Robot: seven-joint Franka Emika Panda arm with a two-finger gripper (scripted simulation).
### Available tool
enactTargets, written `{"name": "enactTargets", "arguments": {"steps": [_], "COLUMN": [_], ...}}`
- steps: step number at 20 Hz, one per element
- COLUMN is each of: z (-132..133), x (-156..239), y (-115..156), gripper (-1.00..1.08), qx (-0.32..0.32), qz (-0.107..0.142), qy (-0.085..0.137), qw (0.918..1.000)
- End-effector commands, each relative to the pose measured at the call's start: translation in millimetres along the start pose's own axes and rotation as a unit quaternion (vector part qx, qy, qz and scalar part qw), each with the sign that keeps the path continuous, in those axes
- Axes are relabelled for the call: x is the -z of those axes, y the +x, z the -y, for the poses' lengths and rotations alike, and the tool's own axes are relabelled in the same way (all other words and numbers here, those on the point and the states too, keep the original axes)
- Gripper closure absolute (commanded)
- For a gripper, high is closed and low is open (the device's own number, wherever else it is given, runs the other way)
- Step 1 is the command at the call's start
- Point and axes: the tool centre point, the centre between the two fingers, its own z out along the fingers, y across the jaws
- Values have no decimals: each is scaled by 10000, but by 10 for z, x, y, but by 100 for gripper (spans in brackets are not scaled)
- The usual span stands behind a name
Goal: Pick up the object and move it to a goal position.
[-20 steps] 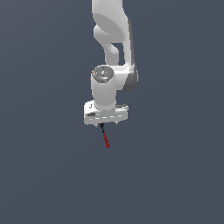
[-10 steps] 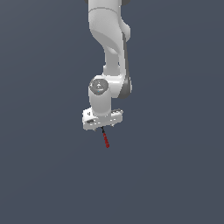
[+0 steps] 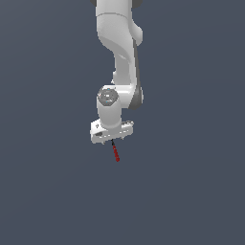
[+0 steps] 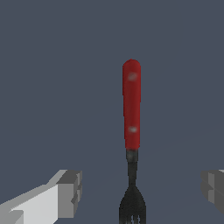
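The object (image 3: pixel 116 153) is a thin red rod with a black tip, lying on the dark grey floor. In the wrist view it (image 4: pixel 131 105) shows as a red handle ending in a black fork-like tip. My gripper (image 3: pixel 113 139) hangs just above the object's black end. In the wrist view the gripper (image 4: pixel 141 188) is open, with one grey finger (image 4: pixel 68 192) on one side of the black tip and the other finger (image 4: pixel 213 186) far off on the other side. Neither finger touches the object.
The white arm (image 3: pixel 119 57) rises from the hand to the top of the exterior view. A plain dark grey floor (image 3: pixel 191 191) lies all around.
The hand has come down toward the object, and the upper arm has shifted. The object has not moved.
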Motion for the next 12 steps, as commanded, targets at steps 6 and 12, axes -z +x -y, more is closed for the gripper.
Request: {"name": "enactTargets", "arguments": {"steps": [6,12], "z": [6,1], "x": [-325,-463], "y": [-14,-6], "gripper": [-92,-92], "qx": [15,20], "qz": [2,1], "qy": [2,1], "qw": [10000,10000]}}
